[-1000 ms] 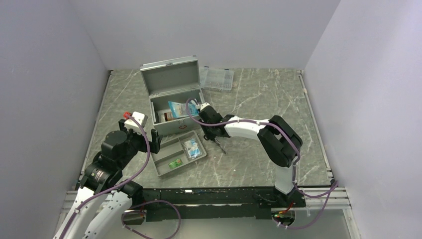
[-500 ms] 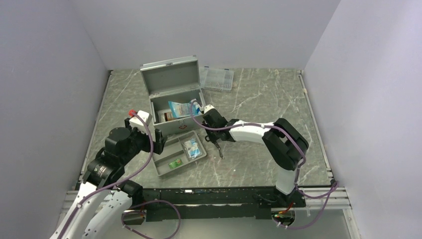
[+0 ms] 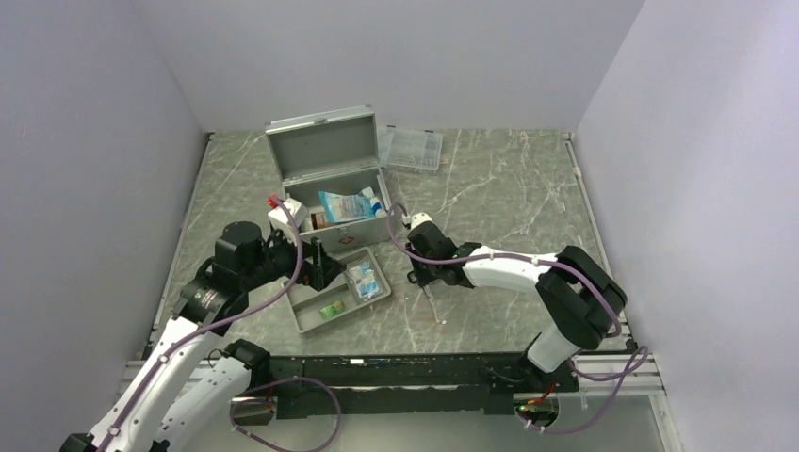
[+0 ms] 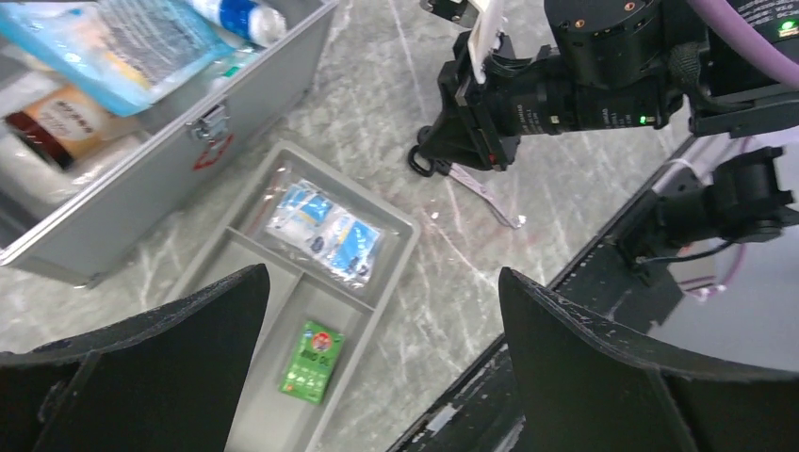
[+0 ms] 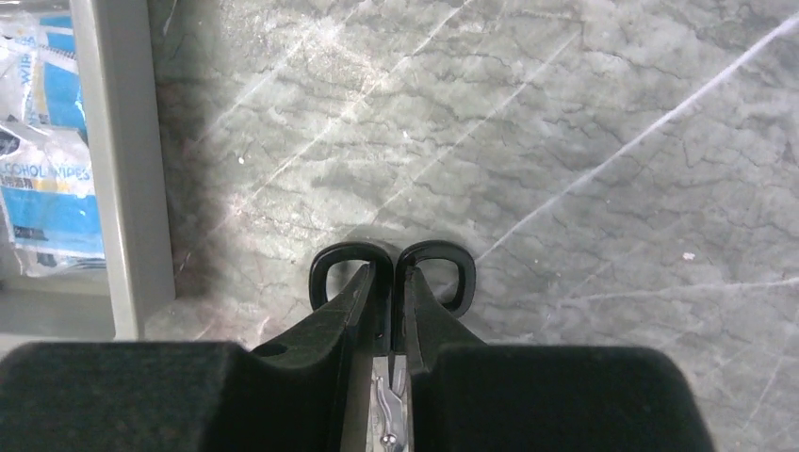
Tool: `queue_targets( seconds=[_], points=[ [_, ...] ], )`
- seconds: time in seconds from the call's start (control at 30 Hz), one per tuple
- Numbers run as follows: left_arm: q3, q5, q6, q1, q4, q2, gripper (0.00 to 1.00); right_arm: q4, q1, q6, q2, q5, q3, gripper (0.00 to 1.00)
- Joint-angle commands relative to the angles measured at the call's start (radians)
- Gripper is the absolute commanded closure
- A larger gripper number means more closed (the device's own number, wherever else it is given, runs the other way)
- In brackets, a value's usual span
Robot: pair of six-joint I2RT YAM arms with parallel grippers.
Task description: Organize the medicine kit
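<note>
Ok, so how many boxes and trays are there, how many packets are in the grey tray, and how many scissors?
Boxes and trays: 3 (grey metal medicine kit, flat clear plastic compartment case, shallow grey divided tray)
Packets in the tray: 2 (clear packet of blue-and-white wipes, small green packet)
Black-handled scissors: 1
Total: 6

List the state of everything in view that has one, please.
Medicine kit, lid open, supplies inside.
Tray, holds wipes packet and green packet.
Clear case, flat behind the kit.
Scissors, blades closed, gripped.
Left tool, open, empty, over tray.
Right tool, shut on scissors.
</note>
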Motion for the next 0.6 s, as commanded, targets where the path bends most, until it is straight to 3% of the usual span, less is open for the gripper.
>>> queue_targets(
  seconds=[0.0,0.4,0.57],
  points=[
    [-0.002,0.113,-0.083,0.001,0.114,0.014,0.01,0.033,-0.003,0.021,-0.070,-0.002,-0.027,1.00],
    [-0.027,0.188,-0.151,-0.001,0.206,0.099,0.01,0.023,-0.003,0.038,-0.113,0.008,-0.039,1.00],
    [-0.032,0.195,-0.153,-0.002,0.221,0.110,0.01,-0.001,-0.003,0.069,-0.134,0.039,-0.046,0.70]
  ],
)
